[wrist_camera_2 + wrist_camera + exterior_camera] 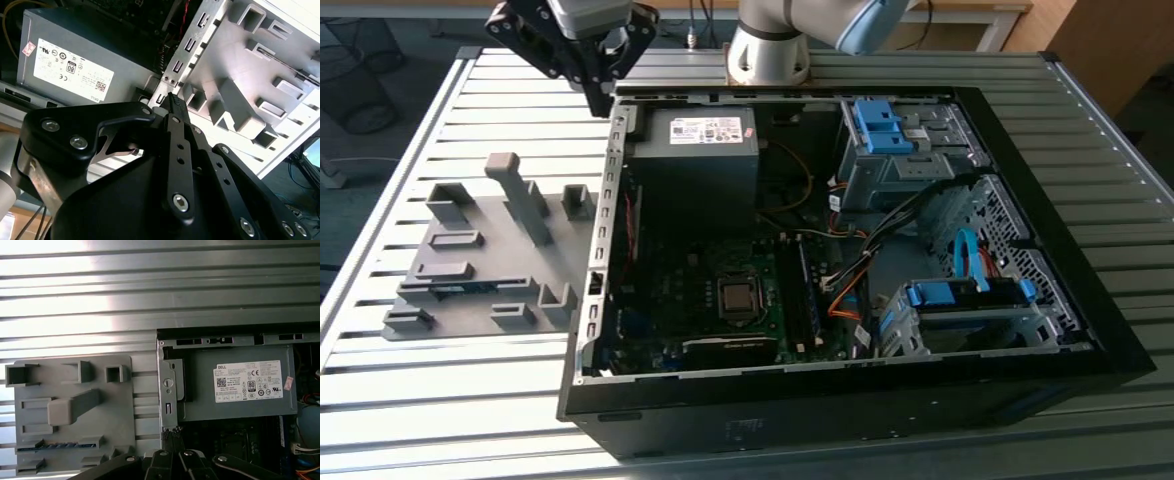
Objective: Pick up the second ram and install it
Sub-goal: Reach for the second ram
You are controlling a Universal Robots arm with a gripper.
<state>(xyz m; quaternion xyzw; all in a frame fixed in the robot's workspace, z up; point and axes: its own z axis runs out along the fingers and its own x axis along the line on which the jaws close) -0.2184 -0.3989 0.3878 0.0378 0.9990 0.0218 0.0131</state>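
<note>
A: Exterior view: where are you?
B: My gripper (600,104) is hanging in the upper left of the frame, above the computer case's (787,415) back corner, fingers pressed together on nothing. The second ram (454,287) is lying in a slot of the grey tray (500,255) at the exterior view's left, well apart from me.
A: Second wrist view?
B: My fingertips (176,112) are meeting near the power supply (75,55).
A: First wrist view?
B: The second ram is resting in the tray, beside the case.
</note>
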